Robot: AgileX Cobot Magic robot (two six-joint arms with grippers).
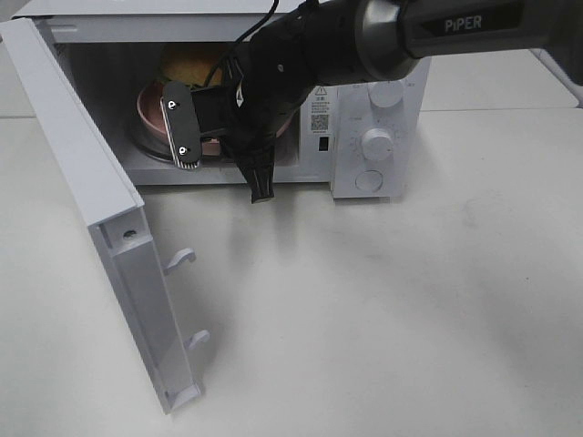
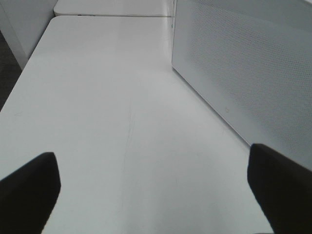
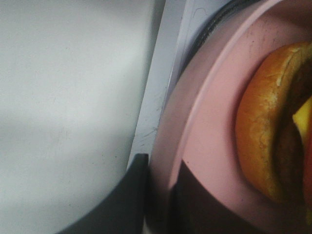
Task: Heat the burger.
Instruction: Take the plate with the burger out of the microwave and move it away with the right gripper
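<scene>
I am counting one microwave (image 1: 364, 100), one pink plate (image 1: 150, 114), one burger (image 1: 191, 66) and two arms, though only the right arm is showing in the high view. The microwave's door (image 1: 100, 218) is standing wide open toward the left, and three round knobs (image 1: 377, 143) are lining its control panel.

The burger is sitting on the plate inside the cavity. From above I am seeing only a golden-brown bun top behind the arm — the rest is hidden. The right wrist view is giving me what the high camera cannot: the burger (image 3: 273, 122) close up, with a glossy orange-brown bun edge, a dark layer and a sliver of yellow, resting on the pink plate (image 3: 209, 126).

The right tool (image 3: 158, 195) is reaching in at the cavity mouth and pinching the near rim of the plate, one finger (image 3: 124, 195) under and one over the lip.

The left tool (image 2: 156, 190) is hovering over the bare white desk (image 2: 122, 107) beside the microwave's open door — its fingers (image 2: 29, 185) are spread wide, holding nothing.
</scene>
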